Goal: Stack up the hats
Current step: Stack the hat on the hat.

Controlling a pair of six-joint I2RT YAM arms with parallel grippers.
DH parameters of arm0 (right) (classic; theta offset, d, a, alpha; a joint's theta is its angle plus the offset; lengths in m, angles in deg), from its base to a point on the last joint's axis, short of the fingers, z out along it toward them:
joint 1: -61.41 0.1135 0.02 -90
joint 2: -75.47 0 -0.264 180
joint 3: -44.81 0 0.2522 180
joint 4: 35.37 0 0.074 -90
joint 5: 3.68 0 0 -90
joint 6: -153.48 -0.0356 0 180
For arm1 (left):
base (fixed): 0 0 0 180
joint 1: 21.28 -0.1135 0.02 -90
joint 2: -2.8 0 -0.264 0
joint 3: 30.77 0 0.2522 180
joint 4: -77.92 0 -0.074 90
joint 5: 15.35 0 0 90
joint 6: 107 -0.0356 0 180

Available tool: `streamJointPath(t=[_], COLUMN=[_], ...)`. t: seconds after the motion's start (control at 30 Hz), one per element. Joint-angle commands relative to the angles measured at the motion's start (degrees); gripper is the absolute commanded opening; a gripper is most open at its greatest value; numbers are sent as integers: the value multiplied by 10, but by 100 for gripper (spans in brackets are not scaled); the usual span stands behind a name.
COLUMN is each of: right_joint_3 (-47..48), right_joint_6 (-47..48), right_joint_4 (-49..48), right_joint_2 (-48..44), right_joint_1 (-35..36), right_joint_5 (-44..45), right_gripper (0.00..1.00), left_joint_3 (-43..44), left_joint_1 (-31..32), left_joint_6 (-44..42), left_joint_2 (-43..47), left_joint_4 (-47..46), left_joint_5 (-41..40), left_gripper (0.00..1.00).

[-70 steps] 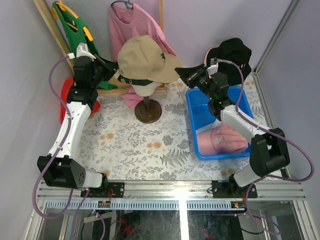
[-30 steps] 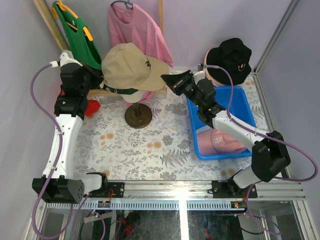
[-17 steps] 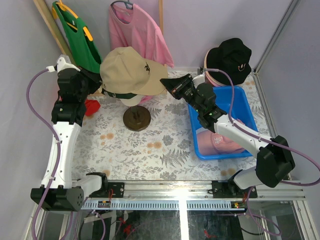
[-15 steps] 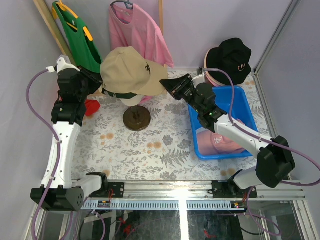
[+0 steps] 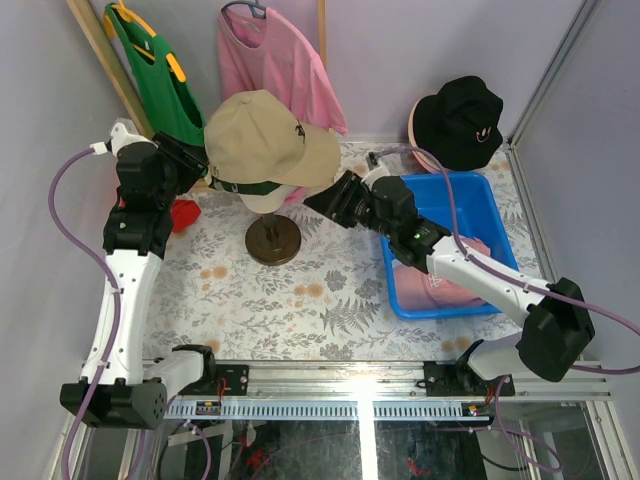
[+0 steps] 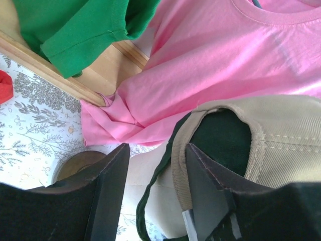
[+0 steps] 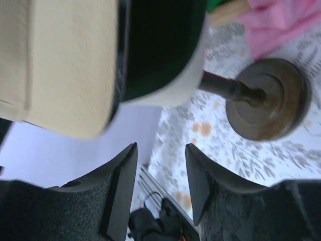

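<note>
Where the stack stands, a tan cap (image 5: 265, 135) sits over a dark green cap (image 5: 245, 186) on the cream mannequin head (image 5: 265, 203), whose post rises from a round base (image 5: 273, 241) on the floral table (image 5: 300, 300).

Left end effector (image 6: 156, 150): fingers apart, level with the rear edge of both caps; contact cannot be confirmed. Right end effector (image 7: 160, 148): fingers apart, nothing between them, just beside and below the tan brim.

A pink cap (image 5: 440, 290) lies in the blue bin (image 5: 440, 180), under the right arm. A black bucket hat (image 5: 462, 108) rests on a pink bucket hat (image 5: 415, 125) behind the bin.

Obstructions: a pink T-shirt (image 5: 275, 60) hangs close behind the head, a green T-shirt (image 5: 155, 70) hangs beside the left arm, and a red item (image 5: 183, 213) lies below that arm.
</note>
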Motion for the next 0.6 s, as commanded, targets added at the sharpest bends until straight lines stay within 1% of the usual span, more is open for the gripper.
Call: streamJointPath(t=[0.0,0.13,0.23,0.4,0.57], right_joint_3=[9,6,-1,-16,-35], right_joint_6=[41,55,76,117,149], right_joint_4=[74,94,128,191,250], right_joint_2=[-11,-42,-73,-125,-177], right_joint_1=[5,-4,-8,-21,-37], right_joint_5=[-20,-11,7,53,100], right_gripper=[50,51,52,52,54], left_joint_3=[-4,0,4,-2,-6], left_joint_1=[8,6,4,1,-2], left_joint_6=[12,16,17,21,27], left_joint_2=[11,17,22,37,50], left_joint_4=[-6,-8,-6,-4,-8], left_joint_5=[-1,-12,-26,-67,-90], left_gripper=[49,53,57,66,73])
